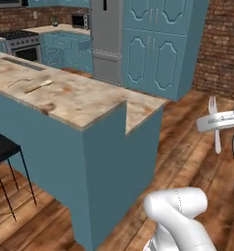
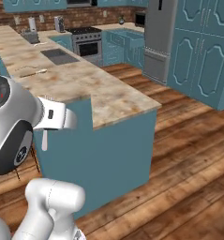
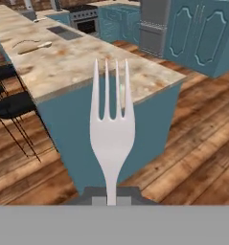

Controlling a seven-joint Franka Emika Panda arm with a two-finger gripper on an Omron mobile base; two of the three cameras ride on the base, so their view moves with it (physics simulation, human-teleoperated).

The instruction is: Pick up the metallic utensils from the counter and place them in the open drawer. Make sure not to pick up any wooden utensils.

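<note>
I have the end effector (image 1: 217, 122) clamped tight on the neck of a fork (image 3: 110, 125), a thin, smooth, all-white piece with four straight tines pointing up. It hangs in the air off the near end of the counter (image 1: 84, 100), over the plank floor (image 1: 187, 152). The counter is a beige marbled stone slab with brown blotches on a flat teal base. Farther along the slab lies a pale wooden utensil (image 1: 38, 87), long and slim.
</note>
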